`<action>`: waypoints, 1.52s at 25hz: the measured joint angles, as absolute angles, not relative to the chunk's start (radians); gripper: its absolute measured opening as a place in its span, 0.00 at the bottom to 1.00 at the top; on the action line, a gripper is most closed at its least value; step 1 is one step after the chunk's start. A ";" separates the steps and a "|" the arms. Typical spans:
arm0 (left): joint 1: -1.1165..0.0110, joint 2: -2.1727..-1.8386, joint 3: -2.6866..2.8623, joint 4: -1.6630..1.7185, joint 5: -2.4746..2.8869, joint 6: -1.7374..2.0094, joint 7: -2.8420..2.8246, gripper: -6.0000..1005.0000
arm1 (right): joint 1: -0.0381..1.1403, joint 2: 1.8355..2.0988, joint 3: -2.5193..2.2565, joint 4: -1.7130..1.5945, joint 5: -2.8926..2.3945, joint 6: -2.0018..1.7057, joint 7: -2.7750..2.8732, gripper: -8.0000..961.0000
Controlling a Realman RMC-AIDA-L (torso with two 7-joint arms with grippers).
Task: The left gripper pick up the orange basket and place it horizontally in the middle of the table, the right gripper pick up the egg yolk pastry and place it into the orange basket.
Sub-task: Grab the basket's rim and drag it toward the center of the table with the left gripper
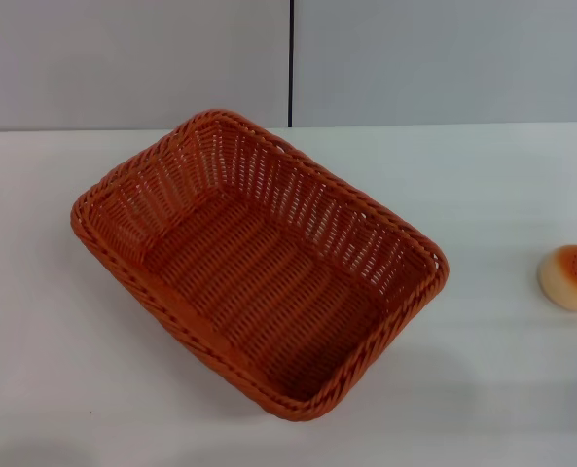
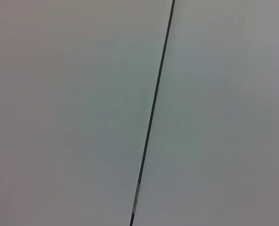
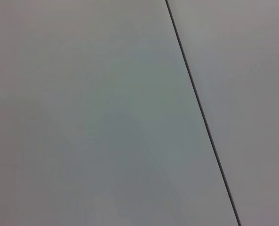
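The orange basket (image 1: 259, 263) lies on the white table (image 1: 483, 185) in the head view, turned diagonally, its long axis running from far left to near right. It is empty. The egg yolk pastry (image 1: 571, 277) sits on the table at the right edge of that view, well apart from the basket. Neither gripper shows in any view. Both wrist views show only a grey wall with a dark seam (image 2: 153, 108).
A grey wall with a vertical dark seam (image 1: 291, 63) stands behind the table's far edge. Bare white tabletop lies between the basket and the pastry and along the near edge.
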State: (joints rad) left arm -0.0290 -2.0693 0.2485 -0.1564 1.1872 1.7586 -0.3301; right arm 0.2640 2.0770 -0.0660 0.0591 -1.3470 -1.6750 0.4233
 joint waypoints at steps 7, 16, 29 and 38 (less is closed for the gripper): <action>-0.028 -2.069 0.246 -0.149 1.185 1.756 -0.330 0.74 | 0.266 2.077 -0.066 0.060 -1.348 -1.674 0.423 0.60; -0.030 -2.067 0.244 -0.144 1.184 1.755 -0.330 0.74 | 0.267 2.078 -0.066 0.060 -1.346 -1.673 0.423 0.60; -0.043 -2.056 0.426 0.311 1.196 1.637 -0.830 0.74 | 0.260 2.080 -0.065 0.062 -1.344 -1.674 0.423 0.60; -0.083 -2.058 0.535 1.029 1.579 1.574 -1.461 0.74 | 0.255 2.080 -0.064 0.061 -1.344 -1.679 0.423 0.60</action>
State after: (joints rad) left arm -0.0829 -2.0576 0.5350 1.0288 1.5794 1.5741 -1.4615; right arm 0.2554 2.0800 -0.0644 0.0609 -1.3436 -1.6789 0.4234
